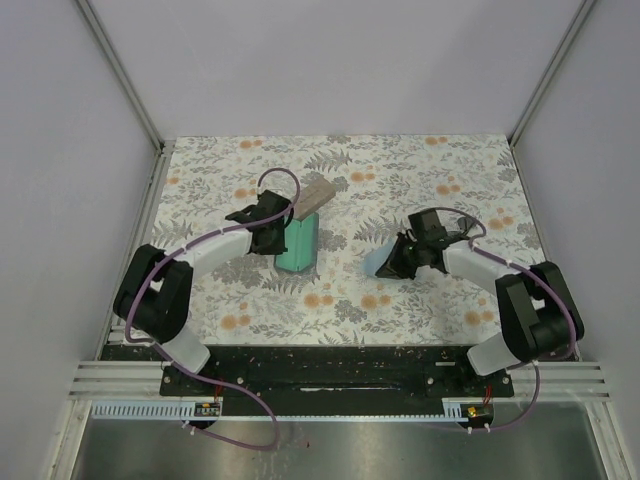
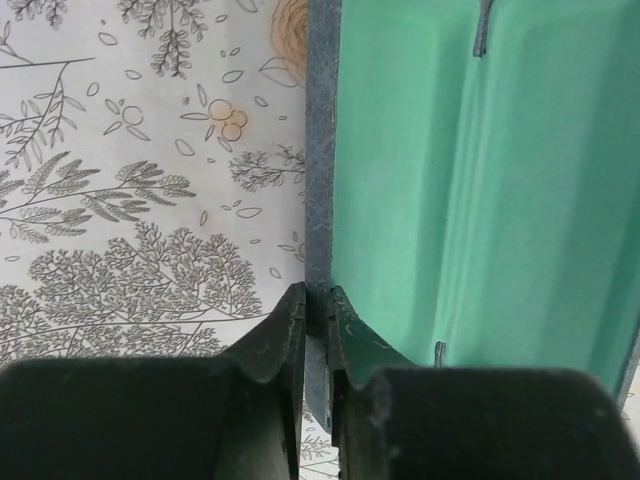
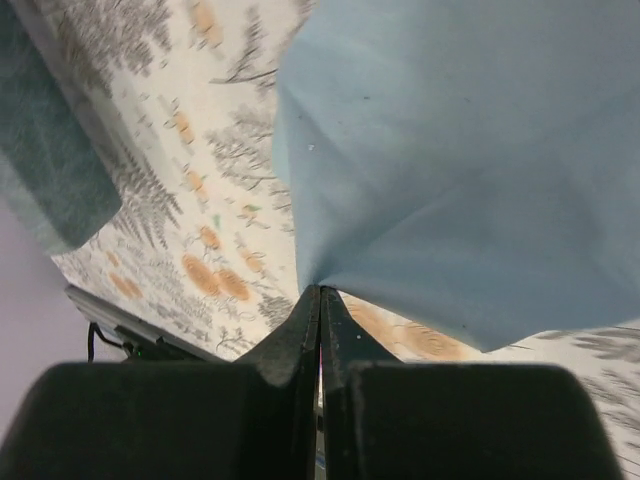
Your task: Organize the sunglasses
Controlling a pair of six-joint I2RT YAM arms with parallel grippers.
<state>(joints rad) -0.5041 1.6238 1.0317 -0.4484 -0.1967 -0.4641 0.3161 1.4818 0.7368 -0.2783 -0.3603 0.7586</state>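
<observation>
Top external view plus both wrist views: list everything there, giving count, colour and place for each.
Open case: one, green lining with slate-blue rim, centre-left of the table.
Tan case: one, tan, at the far end of the Open case.
Cloth: one, light blue, centre-right.
Table cover: one, white with grey and orange floral print.
Left tool: one, black, shut on the Open case's rim.
Right tool: one, black, shut on the Cloth's edge.

Right tool (image 3: 320,296): jaws together, pinching a cloth corner.
Cloth (image 3: 450,150): light blue, fanning up and right.
Surface (image 3: 215,165): floral print.
Upper left: blurred teal shape (image 3: 50,170), perhaps a case.
</observation>
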